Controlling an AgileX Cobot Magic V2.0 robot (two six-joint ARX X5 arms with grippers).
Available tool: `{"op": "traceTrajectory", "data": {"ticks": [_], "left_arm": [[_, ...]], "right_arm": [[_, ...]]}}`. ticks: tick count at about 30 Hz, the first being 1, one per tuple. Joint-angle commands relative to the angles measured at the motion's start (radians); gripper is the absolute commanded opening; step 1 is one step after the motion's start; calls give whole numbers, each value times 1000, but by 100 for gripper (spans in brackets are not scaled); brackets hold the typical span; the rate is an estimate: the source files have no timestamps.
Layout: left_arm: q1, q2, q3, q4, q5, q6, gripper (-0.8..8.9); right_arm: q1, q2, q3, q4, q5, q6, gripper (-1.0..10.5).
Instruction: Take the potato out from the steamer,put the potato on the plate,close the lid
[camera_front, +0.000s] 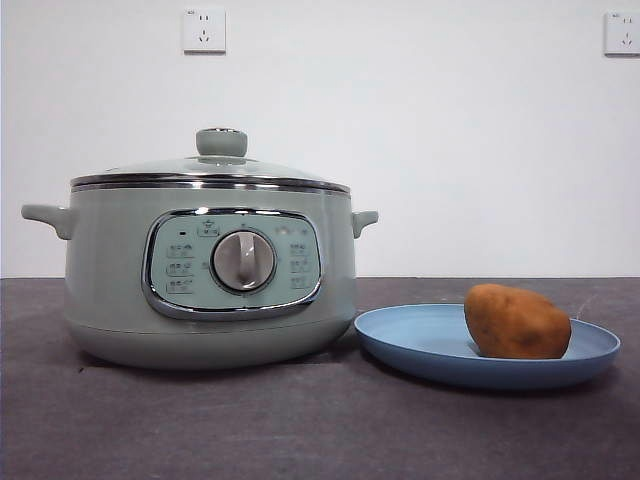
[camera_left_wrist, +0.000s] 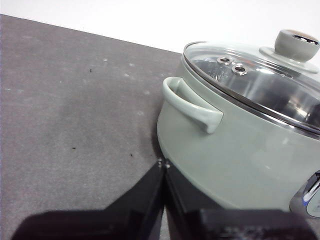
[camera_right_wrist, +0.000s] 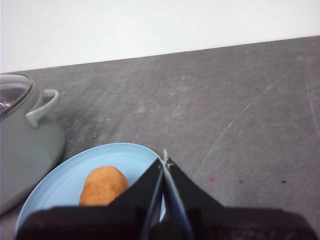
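front view: i see the potato (camera_front: 516, 321) lying on the plate (camera_front: 420, 340) just beside the steamer (camera_front: 210, 270), the lid (camera_front: 215, 168) seated on it, grey worktop (camera_front: 300, 430), white wall (camera_front: 450, 120). left wrist view: my left pincer (camera_left_wrist: 163, 164) is closed, empty, near the steamer's handle (camera_left_wrist: 192, 104). right wrist view: my right pincer (camera_right_wrist: 164, 161) is closed, empty, over the plate's rim, beside the potato.

Evenly lit, soft and diffuse, no hard shadows. Faint shade under the pale-green round steamer (camera_front: 210, 290) and the light-blue shallow plate (camera_front: 420, 345) on the dark grey table (camera_front: 300, 430). Bright reflections across the domed glass lid (camera_left_wrist: 260, 82). Wrist views soft, black jaws blurred up close. White wall (camera_front: 450, 130) nearly blown out.
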Motion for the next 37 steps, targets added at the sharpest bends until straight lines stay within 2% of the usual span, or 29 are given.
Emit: {"op": "traceTrajectory", "data": {"ticks": [1,6,10,14,21,37], "left_arm": [[3,-1,-7,-14,-1,-3,-3],[3,-1,-7,-14,-1,-3,-3],[3,-1,-7,-14,-1,-3,-3],[3,-1,-7,-14,-1,-3,-3],[3,-1,-7,-14,-1,-3,-3],[3,-1,-7,-14,-1,-3,-3]], "right_arm": [[-2,-56,-85,57,7,58,0],[-2,-148,-145,39,32,112,0],[-2,-199,-150,3,35,112,0],[-2,-222,-156,-47,84,121,0],[-2,-270,-168,-142,86,122,0],[-2,-305,-168,-137,107,122,0]]}}
